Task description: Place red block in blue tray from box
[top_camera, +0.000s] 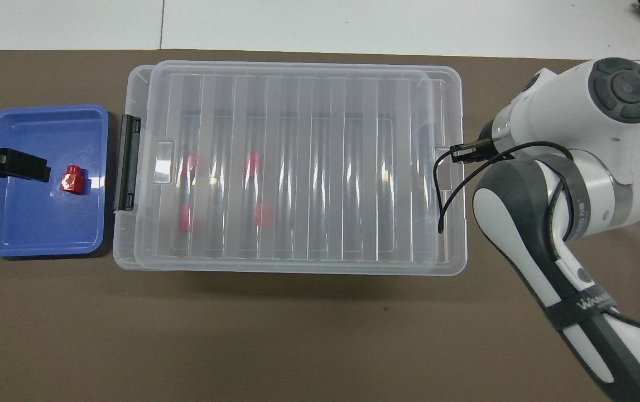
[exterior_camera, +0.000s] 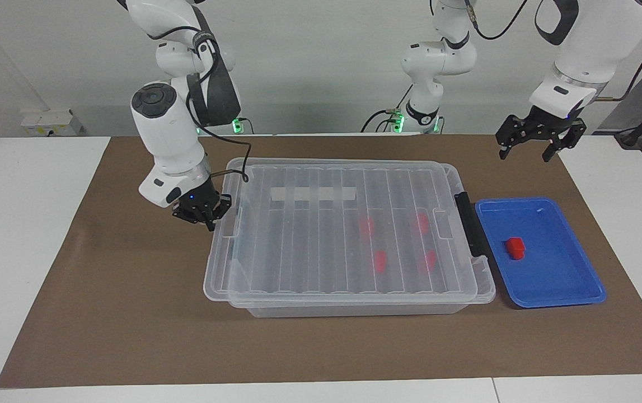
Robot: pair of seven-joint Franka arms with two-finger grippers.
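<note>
The right hand (exterior_camera: 203, 215) is seen closed at the lid's end tab, at the right arm's end of the box (exterior_camera: 354, 305); whether the tab itself is pinched between the fingertips cannot be told. The ribbed clear lid (exterior_camera: 321, 235) lies on top of the box and covers nearly all of it, overhanging a little at the right arm's end. A white tape strip (exterior_camera: 313, 193) is seen through the lid, and a black end latch (exterior_camera: 469, 224) stands at the end toward the left arm. Four red blocks are seen through the lid, inside the box, in the half toward the left arm's end.

The left hand (exterior_camera: 529, 146) is held open in the air, above the brown mat (exterior_camera: 130, 336) at the left arm's end of the surface, and nothing is gripped by it.

The blue tray (exterior_camera: 570, 294) is set just beside the latch end of the box, on the mat. The red block (exterior_camera: 515, 247) lies inside the tray, near its middle, and is touched by neither hand. The mat is laid over a white surface (exterior_camera: 13, 235).
</note>
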